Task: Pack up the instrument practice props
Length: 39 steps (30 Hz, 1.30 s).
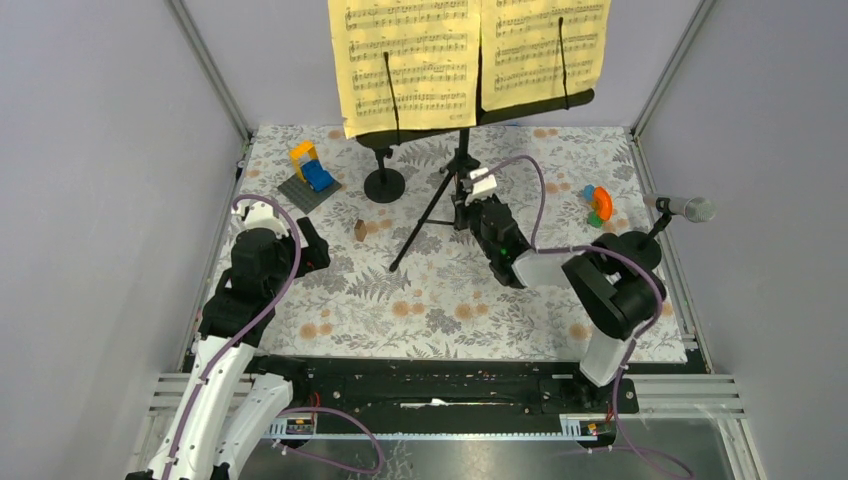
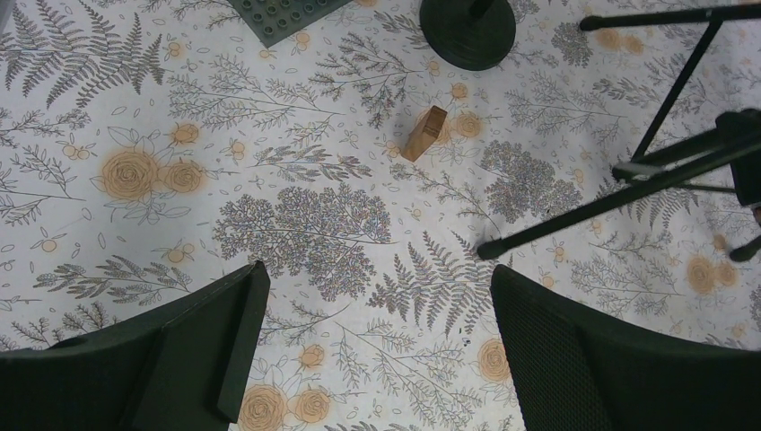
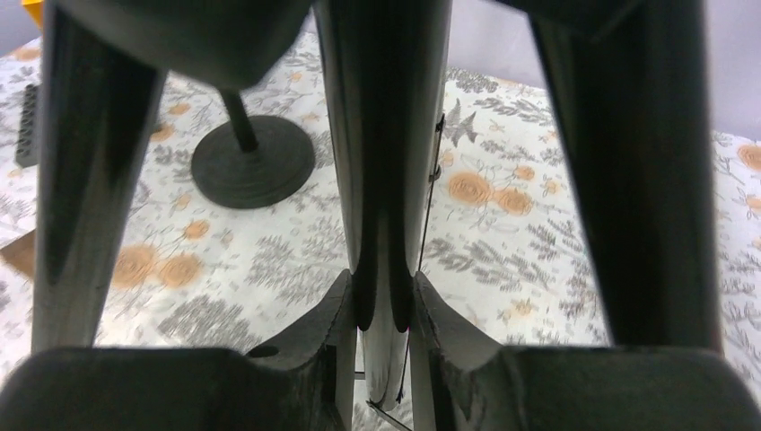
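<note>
The black music rack point(image 1: 470, 115) stands at the back centre on tripod legs point(image 1: 425, 225) and holds yellow sheet-music pages point(image 1: 410, 60). My right gripper point(image 1: 470, 200) is shut on the stand's central post point(image 3: 381, 135) between the legs; in the right wrist view the gripper point(image 3: 384, 305) pinches it, with legs on both sides. A black disc-based post point(image 1: 384, 185) stands left of the stand, its top hidden under the rack. A silver microphone point(image 1: 688, 208) sits on a post at the right wall. My left gripper point(image 2: 377, 296) is open and empty above the cloth.
A yellow-and-blue block build point(image 1: 310, 165) on a grey plate stands at the back left. A small brown block point(image 1: 359, 230) lies near the tripod. An orange-green-blue toy point(image 1: 598, 205) lies at the right. Grey walls close three sides.
</note>
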Motion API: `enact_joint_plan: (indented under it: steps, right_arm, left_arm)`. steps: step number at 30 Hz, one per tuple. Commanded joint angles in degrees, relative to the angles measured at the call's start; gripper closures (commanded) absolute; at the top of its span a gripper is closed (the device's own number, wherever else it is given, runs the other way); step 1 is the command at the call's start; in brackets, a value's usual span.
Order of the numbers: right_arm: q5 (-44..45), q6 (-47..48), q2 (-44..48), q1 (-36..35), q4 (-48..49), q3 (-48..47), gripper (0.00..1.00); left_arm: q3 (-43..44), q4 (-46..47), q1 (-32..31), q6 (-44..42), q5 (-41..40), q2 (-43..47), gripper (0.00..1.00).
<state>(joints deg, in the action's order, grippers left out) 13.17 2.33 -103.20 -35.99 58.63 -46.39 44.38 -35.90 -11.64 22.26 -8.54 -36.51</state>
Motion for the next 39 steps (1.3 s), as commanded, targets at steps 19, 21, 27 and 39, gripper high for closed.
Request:
enact_joint_plan:
  steps: [19,21,27,39]
  right_arm:
    - [33.45,-7.70,24.93,-26.76,-5.95,20.00,1.00]
    - [35.16,-9.05,26.01,-28.45,-8.65,19.62,1.00]
    - [40.40,-9.19,28.42,-34.06,-14.04,17.98,1.00]
    - [33.69,-9.86,39.30,-35.34,-19.14,20.74,0.53]
  left_arm:
    - [-0.31,3.33,0.74,-1.07,0.89,0.53,0.01]
    - [-0.32,3.35,0.83,-1.08,0.99,0.46,0.01]
    - [-0.35,3.33,1.30,-1.08,0.88,0.51,0.01]
    - [-0.43,3.44,1.97,-1.08,1.19,0.30,0.01]
